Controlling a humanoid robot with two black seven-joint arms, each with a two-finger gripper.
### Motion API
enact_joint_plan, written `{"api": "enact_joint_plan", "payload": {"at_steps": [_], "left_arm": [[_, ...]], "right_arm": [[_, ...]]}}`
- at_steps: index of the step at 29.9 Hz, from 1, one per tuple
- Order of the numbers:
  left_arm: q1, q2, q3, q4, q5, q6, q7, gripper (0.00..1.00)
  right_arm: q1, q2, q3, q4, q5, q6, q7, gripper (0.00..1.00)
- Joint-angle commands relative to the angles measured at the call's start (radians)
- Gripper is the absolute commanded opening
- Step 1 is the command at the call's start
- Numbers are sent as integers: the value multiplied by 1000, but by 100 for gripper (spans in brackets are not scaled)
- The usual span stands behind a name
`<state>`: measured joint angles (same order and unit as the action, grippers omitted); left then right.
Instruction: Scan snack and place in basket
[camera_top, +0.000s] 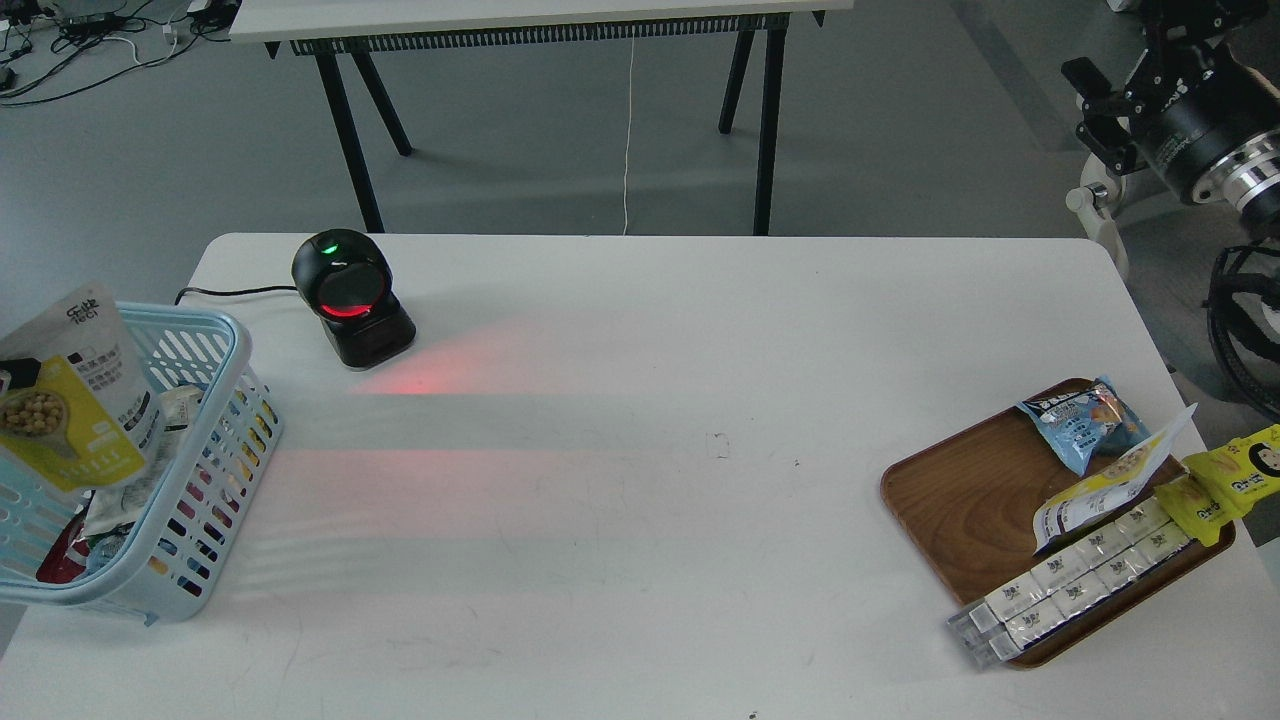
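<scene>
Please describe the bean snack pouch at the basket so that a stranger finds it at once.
Look at the white table's left edge, where a light blue slotted plastic basket stands. Over its left part is a small stand-up pouch. Only it has a white top and a yellow front with a round picture of beige beans.

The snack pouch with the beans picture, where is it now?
In the head view the snack is at the far left, over the light blue basket, left of the scanner.
</scene>
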<state>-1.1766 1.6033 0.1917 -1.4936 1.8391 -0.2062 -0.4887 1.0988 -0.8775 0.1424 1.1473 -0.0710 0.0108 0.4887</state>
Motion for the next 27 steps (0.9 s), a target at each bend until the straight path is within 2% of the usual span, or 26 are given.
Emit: {"api": "enact_joint_plan", "payload": {"at_steps": [1, 8, 15, 18, 22, 25, 27], "left_arm": [[2, -17, 23, 7, -1, 33, 0, 2], [0, -17, 25, 10, 0, 36, 0, 9], [0, -16, 25, 10, 2, 36, 0, 27], [0, -17, 25, 4, 0, 39, 0, 45], [-3, -23, 12, 7, -81, 67, 0, 82], [-8, -45, -20, 21, -165, 77, 0, 99], [-8, -71, -52, 33, -179, 76, 0, 99]], "right_arm": [[1, -1, 0, 0, -1, 0, 0, 98], [0, -1, -1, 0, 0, 0, 0, 98], [0, -1, -1, 0, 0, 0, 0, 98], [-3, -3, -1, 0, 0, 0, 0, 98], [-4, -1, -1, 2, -1, 1, 0, 98], [-4, -3, -4, 9, -7, 5, 0, 99], [-2, -1, -4, 15, -10, 6, 0, 99]]}}
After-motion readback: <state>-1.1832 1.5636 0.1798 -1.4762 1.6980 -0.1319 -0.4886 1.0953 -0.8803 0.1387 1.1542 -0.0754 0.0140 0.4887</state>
